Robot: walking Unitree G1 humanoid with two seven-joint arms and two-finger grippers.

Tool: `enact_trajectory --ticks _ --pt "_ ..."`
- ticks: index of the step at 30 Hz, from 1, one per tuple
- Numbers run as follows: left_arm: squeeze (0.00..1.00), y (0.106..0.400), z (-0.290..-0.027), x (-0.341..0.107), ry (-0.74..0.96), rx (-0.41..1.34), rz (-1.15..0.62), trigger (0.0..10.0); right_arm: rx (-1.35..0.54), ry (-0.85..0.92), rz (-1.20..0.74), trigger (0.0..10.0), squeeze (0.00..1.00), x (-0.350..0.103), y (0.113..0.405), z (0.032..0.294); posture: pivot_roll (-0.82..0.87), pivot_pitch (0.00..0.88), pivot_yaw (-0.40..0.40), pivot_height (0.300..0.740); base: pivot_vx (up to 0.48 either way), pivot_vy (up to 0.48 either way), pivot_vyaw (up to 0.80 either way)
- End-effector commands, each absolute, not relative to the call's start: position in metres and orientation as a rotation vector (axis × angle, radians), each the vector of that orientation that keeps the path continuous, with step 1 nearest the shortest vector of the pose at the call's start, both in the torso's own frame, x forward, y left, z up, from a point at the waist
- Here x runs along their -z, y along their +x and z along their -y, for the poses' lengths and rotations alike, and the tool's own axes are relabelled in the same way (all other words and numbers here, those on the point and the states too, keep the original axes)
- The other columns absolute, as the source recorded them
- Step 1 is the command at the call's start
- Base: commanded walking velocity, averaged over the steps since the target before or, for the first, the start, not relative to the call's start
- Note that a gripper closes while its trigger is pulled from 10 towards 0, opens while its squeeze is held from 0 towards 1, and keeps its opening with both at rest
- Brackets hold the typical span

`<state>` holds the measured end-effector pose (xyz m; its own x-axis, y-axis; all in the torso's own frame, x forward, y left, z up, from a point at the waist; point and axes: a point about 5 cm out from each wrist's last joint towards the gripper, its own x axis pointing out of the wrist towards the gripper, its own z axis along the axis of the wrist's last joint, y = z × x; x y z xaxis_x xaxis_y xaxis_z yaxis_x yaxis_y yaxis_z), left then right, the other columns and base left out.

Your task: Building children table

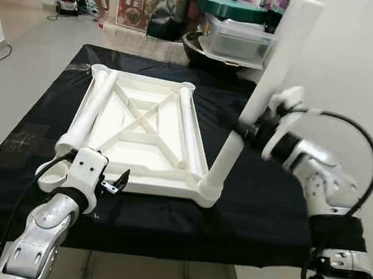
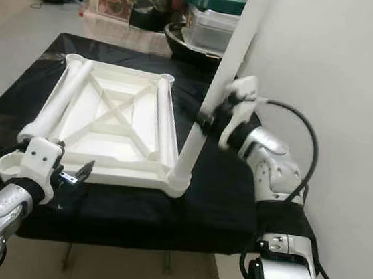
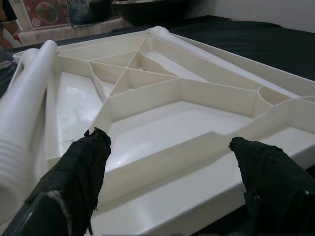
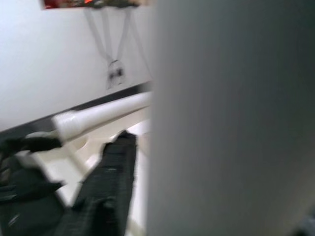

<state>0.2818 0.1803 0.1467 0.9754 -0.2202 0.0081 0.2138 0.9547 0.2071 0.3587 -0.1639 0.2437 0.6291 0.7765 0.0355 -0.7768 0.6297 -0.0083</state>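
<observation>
Upturned tabletop [image 1: 140, 131] cradles two loose legs [image 1: 94, 105]; right gripper [image 1: 254, 128], seemingly open, is at socketed corner leg [image 1: 268, 88]; left gripper [image 1: 115, 184] released.

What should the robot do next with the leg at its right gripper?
Probably straighten the leg and press it down: it leans in the tabletop's corner socket, with the open right gripper at it. The open left gripper sits at the near edge.

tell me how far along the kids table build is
Done: none fully. In hand: nothing; the open right gripper is at one white plastic leg tube standing, tilted, in the near right corner socket of the upturned white plastic tabletop. Left: two loose leg tubes lie on the tabletop; the left gripper is open at its near edge.
</observation>
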Motion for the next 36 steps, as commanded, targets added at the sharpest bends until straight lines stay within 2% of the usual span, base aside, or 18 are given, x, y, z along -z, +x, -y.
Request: enact_trajectory --ticks 1,7,11,13,17,18,20,21,22,23,24,25,27,28,29,30,31,36 --pt "0.00 0.283 -0.178 -0.141 0.192 0.226 0.009 10.0 -0.939 -0.003 -0.050 0.0 0.00 -0.226 0.363 0.154 0.13 0.000 -0.181 0.740 0.000 0.000 0.00" --pt "0.00 0.282 -0.178 -0.140 0.190 0.223 0.006 10.0 -0.554 0.095 -0.166 0.0 0.00 -0.206 0.393 0.156 0.14 0.000 -0.188 0.740 0.000 0.000 0.00" --pt "0.00 0.281 -0.180 -0.140 0.189 0.219 0.008 10.0 -0.010 0.158 -0.224 0.0 0.00 -0.182 0.395 0.183 0.14 0.000 -0.189 0.740 0.000 0.000 0.00" --pt "0.00 0.281 -0.180 -0.140 0.188 0.215 0.009 10.0 0.102 0.209 -0.233 0.0 0.00 -0.175 0.391 0.192 0.14 0.000 -0.191 0.740 0.000 0.000 0.00" --pt "0.00 0.280 -0.181 -0.140 0.188 0.213 0.011 10.0 0.163 0.250 -0.232 0.0 0.00 -0.167 0.384 0.191 0.14 0.000 -0.191 0.740 0.000 0.000 0.00" --pt "0.00 0.280 -0.181 -0.141 0.192 0.209 0.011 10.0 0.108 0.238 -0.235 0.3 0.00 -0.160 0.370 0.161 0.15 0.000 -0.183 0.740 0.000 0.000 0.00" --pt "0.00 0.280 -0.182 -0.141 0.195 0.206 0.011 10.0 0.064 0.235 -0.231 0.3 0.00 -0.159 0.358 0.140 0.15 0.000 -0.182 0.740 0.000 0.000 0.00" --pt "0.00 0.279 -0.182 -0.141 0.200 0.206 0.010 10.0 -0.077 0.228 -0.174 10.0 0.00 -0.170 0.343 0.106 0.14 0.000 -0.178 0.740 0.000 0.000 0.00" --pt "0.00 0.279 -0.182 -0.141 0.200 0.206 0.010 10.0 -0.077 0.228 -0.174 10.0 0.00 -0.170 0.343 0.106 0.14 0.000 -0.178 0.740 0.000 0.000 0.00" --pt "0.00 0.279 -0.182 -0.141 0.200 0.207 0.009 10.0 -0.107 0.227 -0.135 10.0 0.91 -0.178 0.344 0.104 0.14 0.000 -0.175 0.740 0.000 0.000 0.00" --pt "0.00 0.279 -0.183 -0.141 0.199 0.207 0.008 10.0 -0.122 0.228 -0.111 10.0 0.91 -0.183 0.345 0.104 0.14 0.000 -0.175 0.740 0.000 0.000 0.00" --pt "0.00 0.279 -0.183 -0.141 0.199 0.209 0.008 10.0 -0.127 0.224 -0.077 10.0 1.00 -0.192 0.348 0.109 0.13 0.000 -0.180 0.740 0.000 0.000 0.00" --pt "0.00 0.279 -0.183 -0.141 0.198 0.210 0.008 10.0 -0.133 0.218 -0.053 10.0 1.00 -0.199 0.350 0.113 0.13 0.000 -0.180 0.740 0.000 0.000 0.00" --pt "0.00 0.280 -0.183 -0.141 0.195 0.209 0.009 10.0 -0.194 0.214 -0.010 10.0 0.75 -0.212 0.355 0.119 0.13 0.000 -0.181 0.740 0.000 0.000 0.00" --pt "0.00 0.280 -0.183 -0.141 0.194 0.208 0.009 10.0 -0.234 0.213 0.020 10.0 0.75 -0.221 0.358 0.123 0.13 0.000 -0.181 0.740 0.000 0.000 0.00" --pt "0.00 0.281 -0.182 -0.141 0.191 0.207 0.010 10.0 -0.382 0.212 0.043 10.0 0.00 -0.231 0.361 0.128 0.13 0.000 -0.181 0.740 0.000 0.000 0.00" --pt "0.00 0.281 -0.182 -0.141 0.191 0.207 0.010 10.0 -0.382 0.212 0.043 10.0 0.00 -0.231 0.361 0.128 0.13 0.000 -0.181 0.740 0.000 0.000 0.00" --pt "0.00 0.283 -0.180 -0.141 0.187 0.211 0.010 10.0 -0.868 0.041 -0.004 10.0 0.00 -0.222 0.352 0.146 0.13 0.000 -0.184 0.740 0.000 0.000 0.00"
